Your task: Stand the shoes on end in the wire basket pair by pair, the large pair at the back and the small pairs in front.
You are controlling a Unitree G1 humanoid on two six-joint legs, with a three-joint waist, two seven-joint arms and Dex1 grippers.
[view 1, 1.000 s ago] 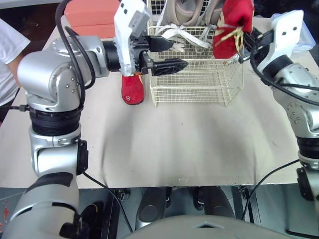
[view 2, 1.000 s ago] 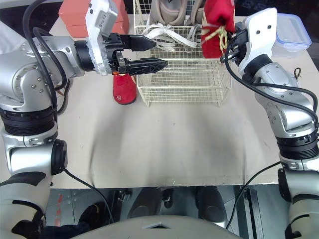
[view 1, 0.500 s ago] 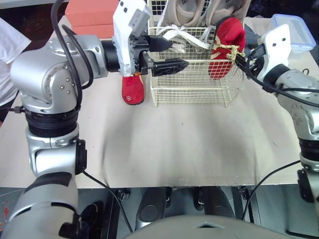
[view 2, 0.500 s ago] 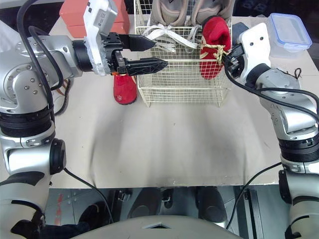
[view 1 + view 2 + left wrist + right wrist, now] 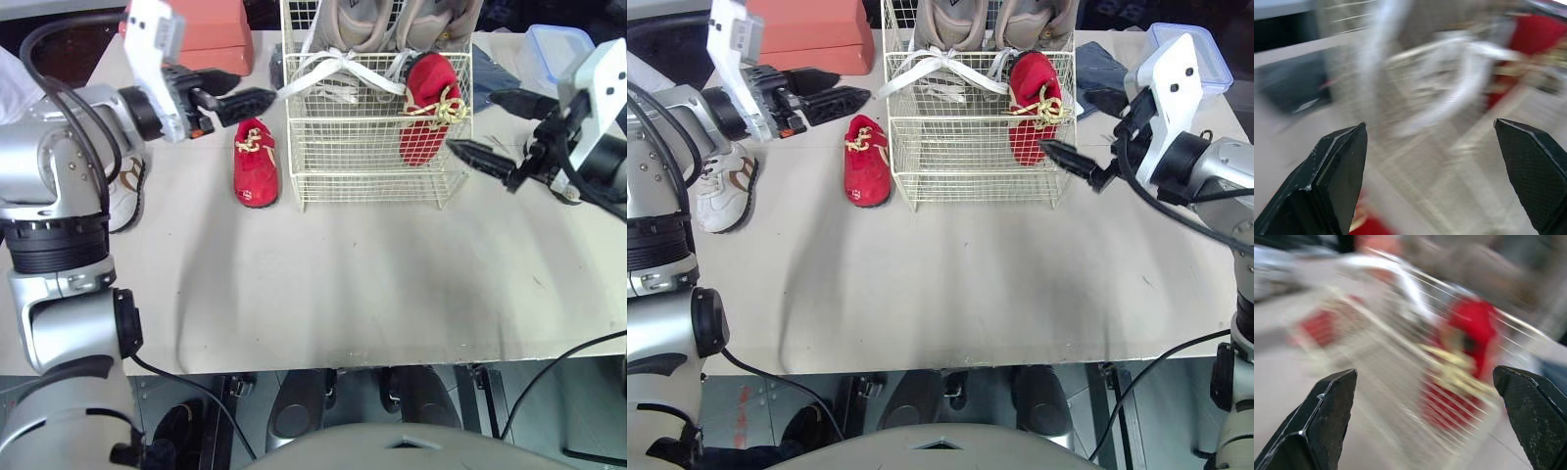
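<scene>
- Your right fingers are wide, just right of the basket and its upright red shoe, not touching.
- Left fingers are wide, on the far side of the flat red shoe.
- Two red shoes, two grey shoes, one white shoe.

Large grey pair at wire basket back cut off by edge. White sneaker mostly behind left arm.

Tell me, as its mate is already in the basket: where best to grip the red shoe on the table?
Pinch the red shoe across its narrow sides by the laces, from above, with the left gripper nearby. It lies sole-down beside the wire basket, both sides exposed.
</scene>
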